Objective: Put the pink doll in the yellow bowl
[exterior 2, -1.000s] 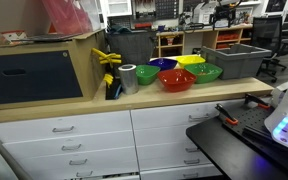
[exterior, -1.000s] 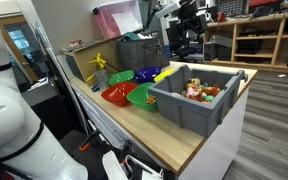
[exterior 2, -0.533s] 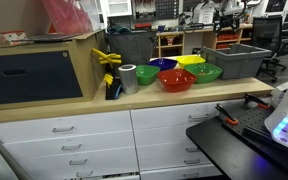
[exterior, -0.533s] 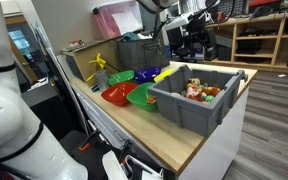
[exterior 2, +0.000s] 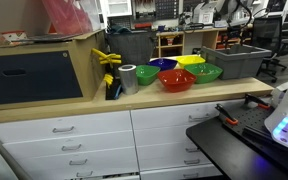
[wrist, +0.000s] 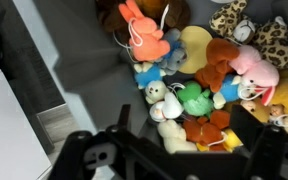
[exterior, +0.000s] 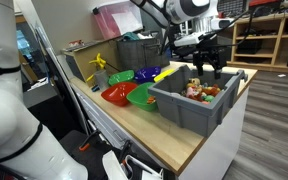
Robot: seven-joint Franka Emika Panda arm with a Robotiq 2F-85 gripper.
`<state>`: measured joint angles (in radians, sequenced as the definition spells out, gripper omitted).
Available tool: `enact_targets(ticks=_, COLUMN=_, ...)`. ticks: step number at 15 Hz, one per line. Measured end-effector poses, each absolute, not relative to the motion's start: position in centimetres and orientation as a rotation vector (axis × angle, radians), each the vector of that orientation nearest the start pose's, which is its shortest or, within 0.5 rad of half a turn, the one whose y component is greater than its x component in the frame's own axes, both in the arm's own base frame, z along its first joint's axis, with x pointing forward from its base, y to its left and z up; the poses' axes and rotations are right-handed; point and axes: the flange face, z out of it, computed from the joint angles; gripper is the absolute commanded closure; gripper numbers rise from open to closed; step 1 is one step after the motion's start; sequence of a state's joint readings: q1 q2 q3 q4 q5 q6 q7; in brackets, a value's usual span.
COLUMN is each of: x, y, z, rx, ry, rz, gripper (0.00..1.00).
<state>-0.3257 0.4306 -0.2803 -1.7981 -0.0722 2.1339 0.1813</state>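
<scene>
Now the gripper [exterior: 206, 66] hangs above the grey bin [exterior: 189, 110], jaws wide and empty. Inside the bin, the pink doll [wrist: 252, 66] lies crowded among toys, so centre over it first. The yellow bowl [exterior 2: 191, 60] sits just beside the bin.

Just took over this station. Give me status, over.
Gripper open, above the gray bin. Pink doll in bin, ungrasped, other toys crowded around it. Yellow bowl near the bin.
</scene>
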Motion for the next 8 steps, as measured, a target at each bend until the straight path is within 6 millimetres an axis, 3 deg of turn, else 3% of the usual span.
enact_targets(ticks=4, x=52.8, y=-35.2, z=27.6, rx=-3.036, ry=1.175, rz=0.273, gripper=0.0)
enact_targets(ticks=8, x=53.6, y=-33.3, z=25.4, rx=-3.007, ry=1.139, rz=0.312, gripper=0.0)
